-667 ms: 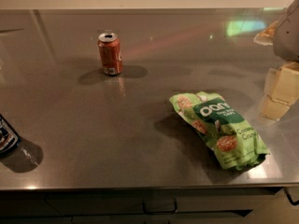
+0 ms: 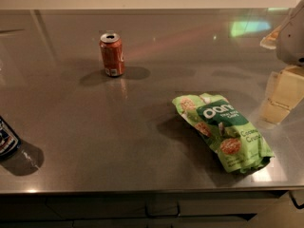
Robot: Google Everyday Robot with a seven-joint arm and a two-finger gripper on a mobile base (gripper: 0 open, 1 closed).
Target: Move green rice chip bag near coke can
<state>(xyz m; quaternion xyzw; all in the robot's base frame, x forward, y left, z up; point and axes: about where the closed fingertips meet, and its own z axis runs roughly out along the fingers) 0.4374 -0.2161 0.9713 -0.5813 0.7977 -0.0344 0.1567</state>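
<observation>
The green rice chip bag (image 2: 222, 131) lies flat on the steel table (image 2: 95, 137), right of the middle and near the front edge. The coke can (image 2: 112, 54) stands upright at the back left, far from the bag. My gripper (image 2: 283, 95) hangs at the right edge of the view, above the table, just right of and behind the bag. It touches neither the bag nor the can and holds nothing that I can see.
A dark can with a blue-white label (image 2: 6, 140) stands at the left edge near the front, partly cut off. The table's front edge (image 2: 142, 191) runs along the bottom, with drawers below it.
</observation>
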